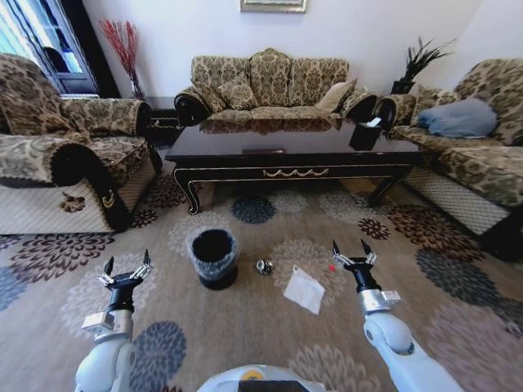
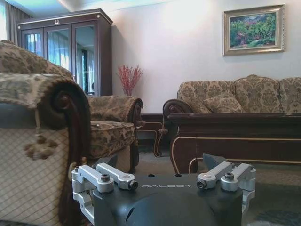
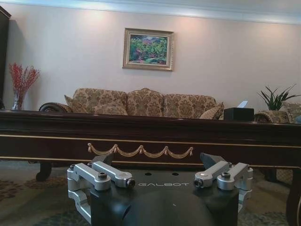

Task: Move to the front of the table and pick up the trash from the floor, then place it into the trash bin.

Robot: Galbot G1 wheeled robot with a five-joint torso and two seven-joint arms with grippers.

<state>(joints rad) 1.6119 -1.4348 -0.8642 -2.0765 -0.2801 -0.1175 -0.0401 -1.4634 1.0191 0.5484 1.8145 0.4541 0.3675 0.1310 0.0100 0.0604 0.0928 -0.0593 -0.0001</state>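
Hovering well above the beige medallion-patterned carpet (image 1: 270, 327), the left gripper (image 1: 127, 265) has its fingers spread and holds nothing. To its right stands the small round black trash bin (image 1: 213, 257) with a clear liner ruffled at its rim. Just beside the bin lies a tiny shiny silver-and-dark ball (image 1: 264, 266), then a white paper sheet (image 1: 305, 289), with a small red-tipped piece (image 1: 331, 267) near it. In the head view, the right gripper (image 1: 353, 252) appears close to that red piece, fingers likewise spread and empty. Beyond the litter runs the long dark glossy wooden coffee table (image 1: 294, 155) with gold scroll trim. Both wrist views show "GALBOT" lettered on the gripper bodies.
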